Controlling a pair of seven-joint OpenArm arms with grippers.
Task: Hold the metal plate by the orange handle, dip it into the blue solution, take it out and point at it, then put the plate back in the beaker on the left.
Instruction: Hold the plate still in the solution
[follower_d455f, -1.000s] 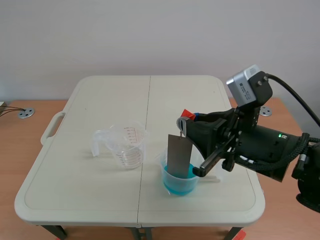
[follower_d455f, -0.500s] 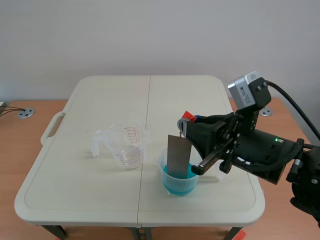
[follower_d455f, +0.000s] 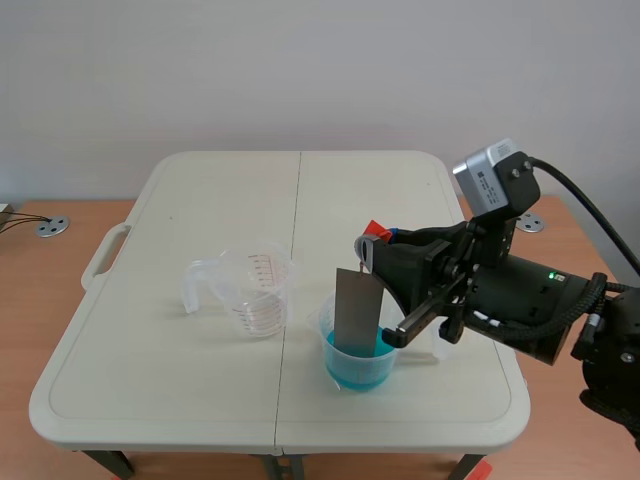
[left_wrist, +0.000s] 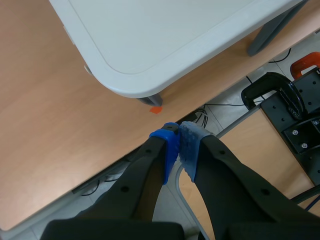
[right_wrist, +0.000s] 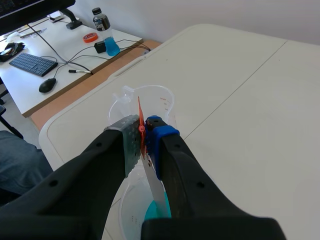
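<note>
right gripper (right_wrist: 144, 131) clamped on orange handle (right_wrist: 140, 117), metal plate (right_wrist: 156, 187) hanging below gripper, lower end in blue solution (right_wrist: 154, 214) inside near beaker (right_wrist: 125, 200), empty beaker (right_wrist: 162, 102) just ahead of gripper, white table (right_wrist: 240, 100) under both, keyboard (right_wrist: 32, 64) and mouse (right_wrist: 47, 85) well beyond gripper

The right arm (follower_d455f: 520, 295) comes in from the right and lies nearly level, reaching toward the middle. The right gripper (right_wrist: 144, 134) points left and nearly level, its fingers (right_wrist: 160, 136) pressed together on the thin orange handle (right_wrist: 140, 116). The left gripper (left_wrist: 179, 146) hangs pointing downward, its fingers (left_wrist: 166, 150) meeting pad to pad with nothing between them.
</note>
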